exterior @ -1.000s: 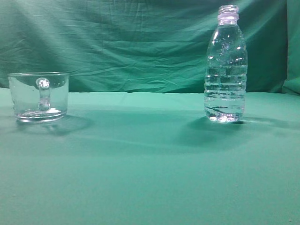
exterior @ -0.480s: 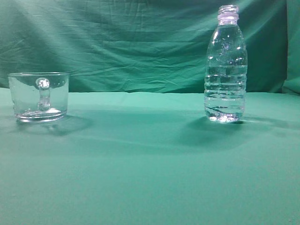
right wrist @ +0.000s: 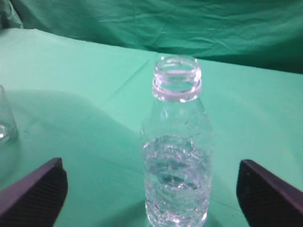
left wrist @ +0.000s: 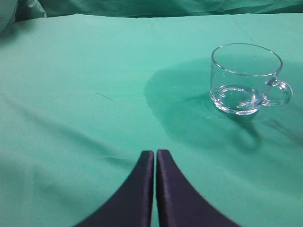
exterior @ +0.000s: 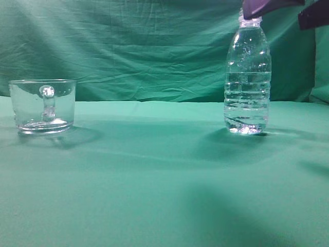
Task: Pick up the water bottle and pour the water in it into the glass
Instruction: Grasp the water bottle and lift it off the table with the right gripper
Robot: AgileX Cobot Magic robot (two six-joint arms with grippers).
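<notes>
one water bottle (exterior: 247,77) stands upright and uncapped on the right of the green cloth (exterior: 154,175), the water (exterior: 247,103) filling it to a little over half. nothing lies on the cloth between it and the glass (exterior: 42,106), which sits well apart on the left, upright, handle toward the exterior camera. a wrinkled green backdrop (exterior: 128,46) hangs behind both.

the exterior view catches only two dark tips of the right gripper (exterior: 285,7) at the top edge, one in front of the bottle's mouth. the right wrist view shows that gripper (right wrist: 151,189) spread wide, a finger to each side of the bottle and touching nothing, plus a sliver of the glass at the left edge. only the left wrist view shows the left gripper (left wrist: 155,158), fingers pressed together and empty, above bare cloth with the glass (left wrist: 246,78) ahead to the right.
</notes>
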